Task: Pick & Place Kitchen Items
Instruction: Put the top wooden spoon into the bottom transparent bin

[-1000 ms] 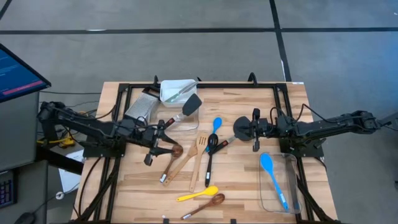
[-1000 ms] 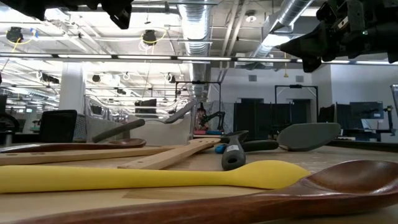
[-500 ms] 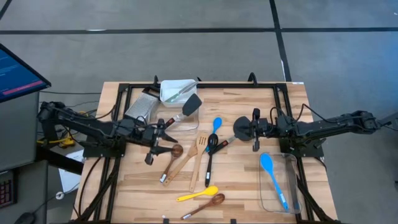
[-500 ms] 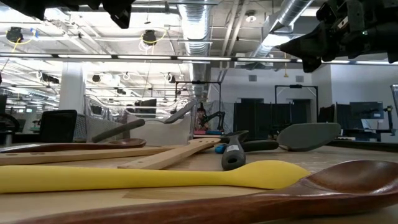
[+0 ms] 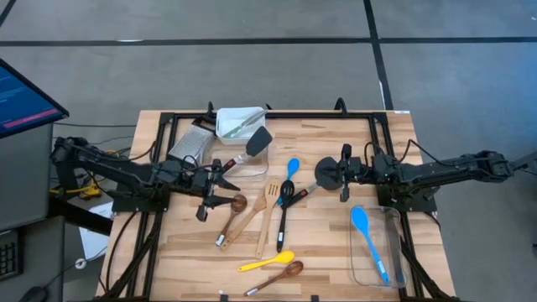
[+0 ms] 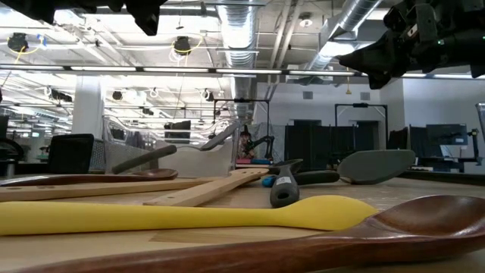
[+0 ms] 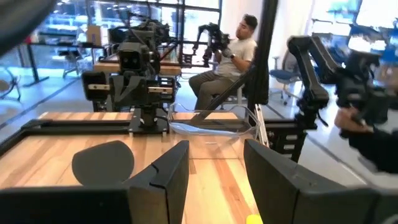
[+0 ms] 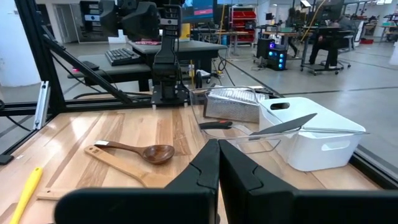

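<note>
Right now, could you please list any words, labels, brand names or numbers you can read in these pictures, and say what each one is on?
None can be read.
Monitor beside the table: lines of text, too small to read.
Screen in the room behind: lit, but blurred.
Spoons, spatulas and tubs: no markings visible.

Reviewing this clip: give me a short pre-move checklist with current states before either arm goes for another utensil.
1. Left gripper open and empty, above the table near the wooden spoon: ok.
2. Right gripper shut, nothing between its fingers: not ok for a pick until it opens.
3. Blue spoon already lying in the clear tub: ok.
4. Yellow spoon lying free, apart from the other utensils: ok.
5. Slotted turner lies close against neighbouring handles; whether they overlap: cannot tell.
</note>
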